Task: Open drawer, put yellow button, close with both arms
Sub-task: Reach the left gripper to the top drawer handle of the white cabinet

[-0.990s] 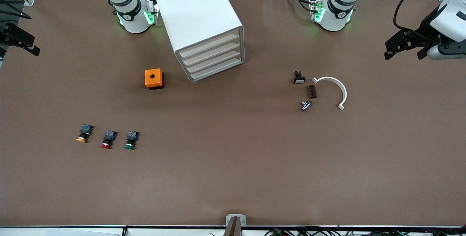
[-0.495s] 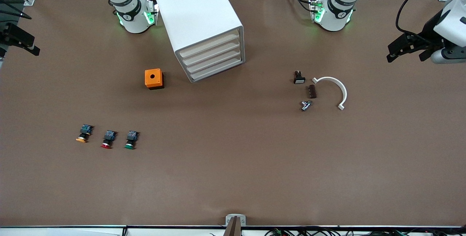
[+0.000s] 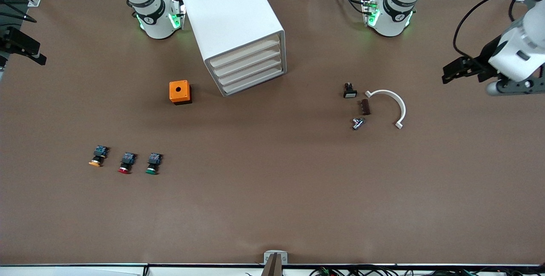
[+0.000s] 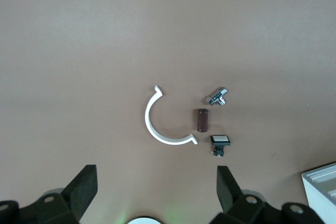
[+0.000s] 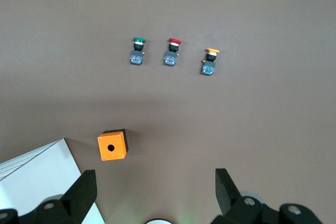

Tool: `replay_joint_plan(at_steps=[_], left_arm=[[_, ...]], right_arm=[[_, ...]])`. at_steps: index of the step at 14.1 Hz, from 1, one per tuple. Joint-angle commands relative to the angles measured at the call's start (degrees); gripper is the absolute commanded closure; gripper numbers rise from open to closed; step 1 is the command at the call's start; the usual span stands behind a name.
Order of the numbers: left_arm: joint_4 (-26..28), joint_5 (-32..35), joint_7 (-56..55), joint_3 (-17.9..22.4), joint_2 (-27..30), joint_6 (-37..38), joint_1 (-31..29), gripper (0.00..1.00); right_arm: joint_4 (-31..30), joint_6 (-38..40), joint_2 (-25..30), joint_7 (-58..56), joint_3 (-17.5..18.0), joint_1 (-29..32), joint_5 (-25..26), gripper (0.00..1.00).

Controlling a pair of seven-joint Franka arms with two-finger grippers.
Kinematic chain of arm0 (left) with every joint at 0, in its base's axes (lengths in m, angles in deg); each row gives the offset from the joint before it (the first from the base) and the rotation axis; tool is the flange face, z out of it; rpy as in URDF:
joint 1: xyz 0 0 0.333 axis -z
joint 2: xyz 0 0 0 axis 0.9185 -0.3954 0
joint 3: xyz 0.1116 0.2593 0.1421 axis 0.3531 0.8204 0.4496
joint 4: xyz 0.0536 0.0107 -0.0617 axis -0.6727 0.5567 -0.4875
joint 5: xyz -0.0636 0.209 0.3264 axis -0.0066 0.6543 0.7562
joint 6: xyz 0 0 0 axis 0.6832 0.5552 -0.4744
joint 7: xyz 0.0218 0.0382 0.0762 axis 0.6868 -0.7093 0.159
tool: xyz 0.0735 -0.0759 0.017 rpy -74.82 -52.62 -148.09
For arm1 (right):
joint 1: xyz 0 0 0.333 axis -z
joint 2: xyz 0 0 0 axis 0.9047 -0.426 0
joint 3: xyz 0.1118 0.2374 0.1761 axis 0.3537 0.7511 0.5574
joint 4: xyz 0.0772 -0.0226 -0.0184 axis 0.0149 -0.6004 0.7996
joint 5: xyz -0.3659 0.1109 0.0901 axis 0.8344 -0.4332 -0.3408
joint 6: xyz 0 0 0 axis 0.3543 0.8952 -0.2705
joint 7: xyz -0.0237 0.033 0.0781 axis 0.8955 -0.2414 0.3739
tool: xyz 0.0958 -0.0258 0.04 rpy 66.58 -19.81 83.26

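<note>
Nothing started: drawer [image 3: 243, 50], top tray of the white cabinet [image 3: 230, 16] at upper centre of the front view, is flush shut, like the three below it. Yellow button [image 3: 97, 157] lies on the table [image 3: 272, 208] at lower left of the frame, end one in a row with the red button [image 3: 126, 163] and green button [image 3: 152, 164], toward the right arm's end. Orange box [image 3: 180, 92] sits between that row and the cabinet, just beside the cabinet's front corner.

Left gripper [image 3: 462, 68] at the right edge of the frame, up in the air over bare table past the white clip [image 3: 389, 105] and small parts; fingers [image 4: 84, 187] spread wide, empty. Right gripper [image 3: 23, 48] at the left edge, high, fingers [image 5: 81, 192] apart too, holding nothing; its wrist view looks down on the three buttons.

Step in hand: approach, before the grasp. Next move probably calls for the left gripper to come down to the white clip and small parts. The small parts lie close together, so picking the wrong one is the risk.
</note>
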Motion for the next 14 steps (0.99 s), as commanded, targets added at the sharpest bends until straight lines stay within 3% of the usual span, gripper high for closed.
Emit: replay_joint_plan(at_steps=[1,9,14], left_arm=[[-2.8,0.7,-5.5,-2.2,-5.2,1.2,4.0,0.0],[-10.8,0.6,-27.6,-2.6,-21.3,1.2,17.1,0.0],[-14.5,0.6,-48.1,-2.6,-29.4,1.2,23.7,0.0]], right_arm=[[-1.3,-0.3,1.6,-0.1,0.3,-0.2,0.6,0.0],[-1.2,-0.6,1.5,-0.1,0.3,-1.0,0.7,0.0],[-1.3,-0.2,1.5,-0.2,0.1,-0.7,0.8,0.0]])
